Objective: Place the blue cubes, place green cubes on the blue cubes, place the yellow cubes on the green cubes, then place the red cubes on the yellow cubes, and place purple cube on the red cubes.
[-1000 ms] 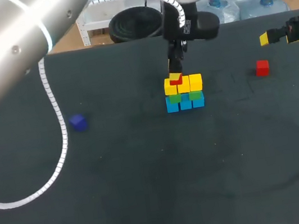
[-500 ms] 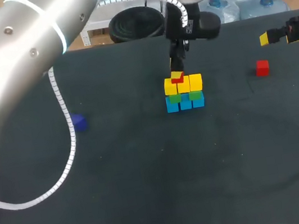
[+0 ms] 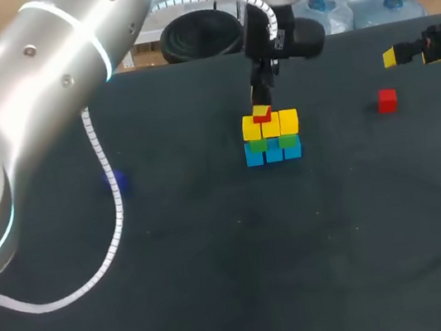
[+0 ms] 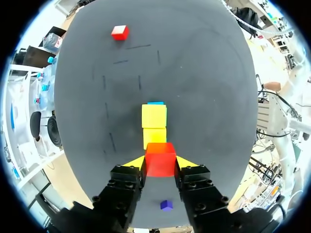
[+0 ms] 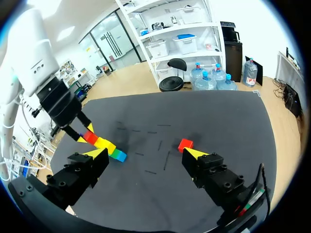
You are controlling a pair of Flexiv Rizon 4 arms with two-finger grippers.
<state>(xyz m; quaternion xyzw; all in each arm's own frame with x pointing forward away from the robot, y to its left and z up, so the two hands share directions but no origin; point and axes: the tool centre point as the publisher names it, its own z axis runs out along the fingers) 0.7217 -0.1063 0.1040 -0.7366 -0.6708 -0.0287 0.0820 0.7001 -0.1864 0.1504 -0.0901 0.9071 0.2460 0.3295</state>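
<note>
**First:** Left claw (image 3: pixel 260 110) has a red cube (image 4: pixel 160 158) clamped between its yellow tips, right over the left end of the stack (image 3: pixel 272 139).

**Second:** Is it seated yet?

**First:** I can't quite tell from here. It looks either touching the left and middle yellow cubes (image 3: pixel 251 130) or just above them. The wrist view has it lined up with the yellow row running away ahead of the fingers.

**Second:** So what makes this placement a good one?

**First:** I'd say square the red cube across the gap between the left and middle yellow ones beneath and come straight down. The fingers shouldn't let go until it sits flat. Then they should spread only a little and lift straight up, so neither tip drags it or knocks the neighbouring yellow cubes.

**Second:** And the rest?

**First:** The second red cube (image 3: pixel 386 100) lies on the desk (image 3: pixel 222 283), well apart to the right. The right claw (image 5: pixel 146 154) hangs near it, spread wide and empty. The purple cube (image 4: pixel 166 205) sits far off on the left side, untouched.
</note>
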